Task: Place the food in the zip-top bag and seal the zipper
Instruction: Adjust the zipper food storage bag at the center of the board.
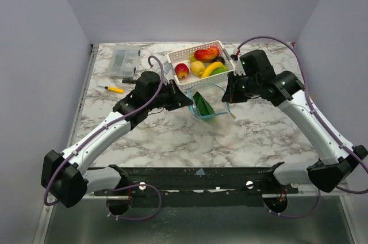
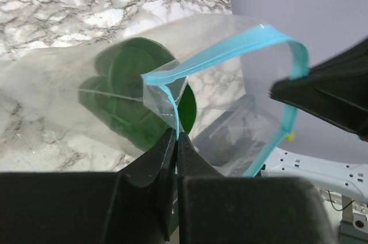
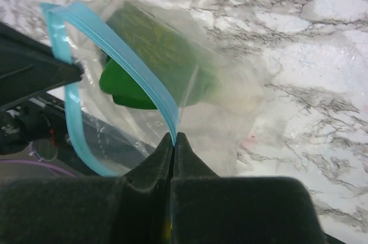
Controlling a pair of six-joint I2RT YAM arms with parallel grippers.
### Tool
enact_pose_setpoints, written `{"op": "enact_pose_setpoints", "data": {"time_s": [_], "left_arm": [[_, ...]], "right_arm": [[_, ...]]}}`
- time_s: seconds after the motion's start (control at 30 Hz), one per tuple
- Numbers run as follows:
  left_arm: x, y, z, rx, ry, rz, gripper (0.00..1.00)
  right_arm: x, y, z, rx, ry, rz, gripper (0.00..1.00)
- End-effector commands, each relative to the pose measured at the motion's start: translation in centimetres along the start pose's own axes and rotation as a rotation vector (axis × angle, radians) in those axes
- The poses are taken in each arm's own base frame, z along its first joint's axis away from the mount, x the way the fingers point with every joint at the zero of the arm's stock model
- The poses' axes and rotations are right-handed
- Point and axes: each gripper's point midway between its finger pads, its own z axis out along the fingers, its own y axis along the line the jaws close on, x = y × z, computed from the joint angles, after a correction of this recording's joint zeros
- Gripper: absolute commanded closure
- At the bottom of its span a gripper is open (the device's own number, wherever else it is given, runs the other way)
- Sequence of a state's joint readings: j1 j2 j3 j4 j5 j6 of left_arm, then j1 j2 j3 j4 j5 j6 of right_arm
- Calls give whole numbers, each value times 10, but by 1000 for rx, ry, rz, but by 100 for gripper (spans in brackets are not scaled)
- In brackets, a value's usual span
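The clear zip-top bag (image 1: pixel 208 106) hangs between both grippers above the table, mouth open, with a green food piece (image 1: pixel 202 105) inside. My left gripper (image 1: pixel 188 101) is shut on the bag's left rim; in the left wrist view the gripper (image 2: pixel 175 136) pinches the blue zipper strip (image 2: pixel 230 50), with the green piece (image 2: pixel 129 91) behind plastic. My right gripper (image 1: pixel 227 95) is shut on the right rim; in the right wrist view the gripper (image 3: pixel 173 136) pinches the strip (image 3: pixel 123 54) beside the green piece (image 3: pixel 152 60). Other food (image 1: pixel 202 63) lies in the basket.
A white perforated basket (image 1: pixel 178 56) with red, yellow and green toy fruit stands just behind the bag. A small clear hard box (image 1: pixel 123 61) sits at the back left. A yellow-handled tool (image 1: pixel 114 89) lies left of my left arm.
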State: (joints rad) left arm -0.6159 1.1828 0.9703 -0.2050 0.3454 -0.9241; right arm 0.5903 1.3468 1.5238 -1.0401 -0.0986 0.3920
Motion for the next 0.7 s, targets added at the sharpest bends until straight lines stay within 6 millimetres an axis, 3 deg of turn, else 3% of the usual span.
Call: {"op": "enact_pose_setpoints", "data": {"time_s": [0.0,0.13,0.2,0.33,0.5,0.6,0.67], "left_arm": [[-11,4,5,26,16,-19,100],[-17,-16,-6,73,-37,16,100],[-17,-16,-6,75,-36,25,99],[-11,0,10,37,51,40,100],[-11,-6,12,58,77,101,100],[-15,-5,9,26,66,146,100],[-15,-6,8,32,68,157,100]], "right_arm": [[-15,23,-14,-109,-76,-18,99],[-21,25,-24,-111,-113,-8,99],[-25,28,-29,-133,-142,-12,99],[-11,21,-11,-110,-80,-3,99],[4,13,1,-95,-50,-1,99],[-3,11,-4,-76,-69,-36,70],[-10,9,-5,-57,-78,-61,59]]}}
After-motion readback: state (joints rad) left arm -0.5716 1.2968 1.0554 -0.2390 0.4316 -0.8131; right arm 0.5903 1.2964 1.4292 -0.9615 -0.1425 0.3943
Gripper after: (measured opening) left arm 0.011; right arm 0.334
